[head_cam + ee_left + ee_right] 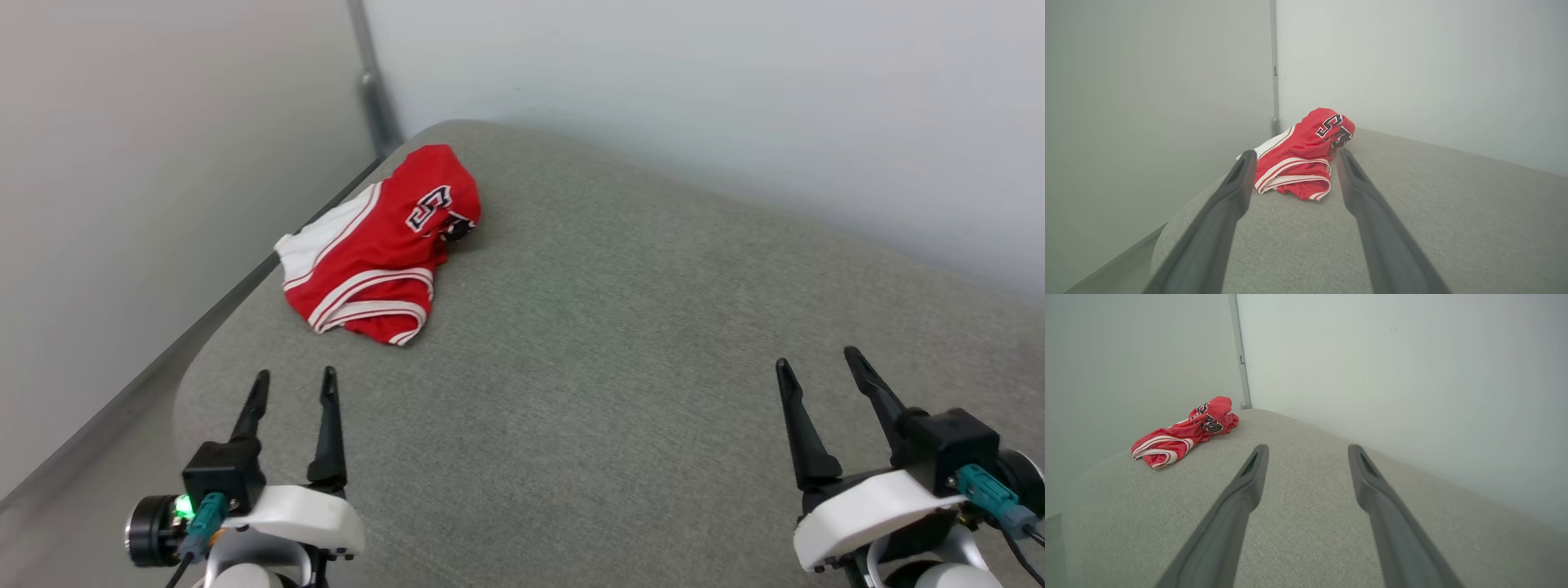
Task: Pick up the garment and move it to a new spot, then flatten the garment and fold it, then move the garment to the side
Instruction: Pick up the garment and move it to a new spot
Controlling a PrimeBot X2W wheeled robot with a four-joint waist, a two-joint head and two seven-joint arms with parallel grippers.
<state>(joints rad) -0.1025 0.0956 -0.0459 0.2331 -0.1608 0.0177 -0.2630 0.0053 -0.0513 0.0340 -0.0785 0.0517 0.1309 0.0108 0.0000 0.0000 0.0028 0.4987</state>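
Pickup step: the garment (371,253) lies untouched, left gripper (295,374) and right gripper (815,357) both empty, fingers wide; the left should reach forward.

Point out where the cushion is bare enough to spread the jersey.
Bare: the whole grey cushion right of the garment, out to the back wall, and the near strip between the left gripper and right gripper, both jaws open. Crowded: only the far left corner, where the garment lies crumpled by the edge.
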